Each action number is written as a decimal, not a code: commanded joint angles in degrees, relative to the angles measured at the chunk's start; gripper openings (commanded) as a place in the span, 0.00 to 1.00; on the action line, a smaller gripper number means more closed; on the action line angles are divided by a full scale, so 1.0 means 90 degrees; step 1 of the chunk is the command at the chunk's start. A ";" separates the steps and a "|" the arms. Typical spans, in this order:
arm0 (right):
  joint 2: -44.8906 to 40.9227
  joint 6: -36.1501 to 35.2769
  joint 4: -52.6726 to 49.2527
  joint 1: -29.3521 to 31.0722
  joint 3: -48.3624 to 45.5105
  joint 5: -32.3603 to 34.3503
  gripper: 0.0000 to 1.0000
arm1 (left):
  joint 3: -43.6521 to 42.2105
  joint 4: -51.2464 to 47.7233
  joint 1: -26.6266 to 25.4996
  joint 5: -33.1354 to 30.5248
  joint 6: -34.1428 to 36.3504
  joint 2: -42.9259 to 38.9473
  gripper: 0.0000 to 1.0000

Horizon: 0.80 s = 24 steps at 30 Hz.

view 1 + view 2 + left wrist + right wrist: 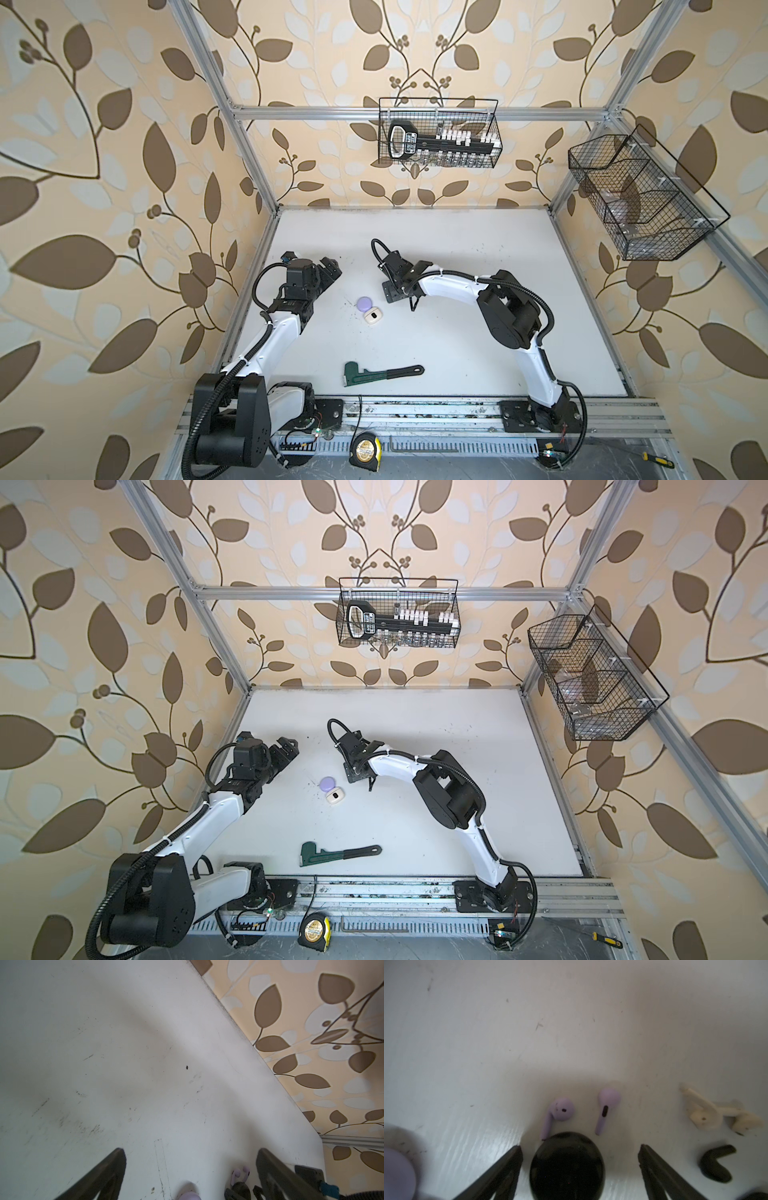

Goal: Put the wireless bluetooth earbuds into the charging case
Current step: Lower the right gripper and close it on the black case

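Observation:
In the right wrist view a black charging case (566, 1165) lies between the jaws of my right gripper (580, 1149), which stands open with a gap on each side. Just beyond the case lie two lilac earbuds (560, 1113), farther off a white pair (704, 1115) and a black pair (716, 1163). In both top views a lilac case (365, 303) and a white case (372, 316) sit mid-table; my right gripper (402, 300) hides the black case and the earbuds. My left gripper (334, 269) hangs open and empty left of them; its wrist view shows the lilac earbuds (241, 1174).
A green pipe wrench (382, 372) lies near the table's front edge. A tape measure (365, 451) sits on the front rail. Two wire baskets (438, 139) (640, 199) hang on the back and right walls.

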 commanded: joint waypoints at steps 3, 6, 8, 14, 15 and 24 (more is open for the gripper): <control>-0.0110 -0.0109 -0.0038 0.0022 -0.0168 -0.0366 0.86 | 0.0180 0.0186 -0.0031 -0.0139 0.0152 -0.0080 0.99; -0.0106 -0.0122 -0.0061 0.0017 -0.0168 -0.0358 0.83 | 0.0202 0.0135 -0.0032 -0.0157 0.0150 -0.0074 0.99; -0.0105 -0.0104 -0.0076 0.0012 -0.0178 -0.0347 0.77 | 0.0164 0.0212 -0.0031 -0.0139 0.0143 -0.0073 0.99; -0.0086 -0.0107 -0.0082 -0.0071 -0.0198 -0.0383 0.66 | 0.0191 0.0232 -0.0031 -0.0101 0.0140 -0.0037 0.99; -0.0076 -0.0104 -0.0099 -0.0090 -0.0188 -0.0410 0.65 | 0.0188 0.0228 -0.0031 -0.0077 0.0141 -0.0027 0.99; -0.0100 -0.0143 -0.0077 -0.0145 -0.0234 -0.0484 0.48 | 0.0214 0.0196 -0.0031 -0.0036 0.0161 -0.0028 0.99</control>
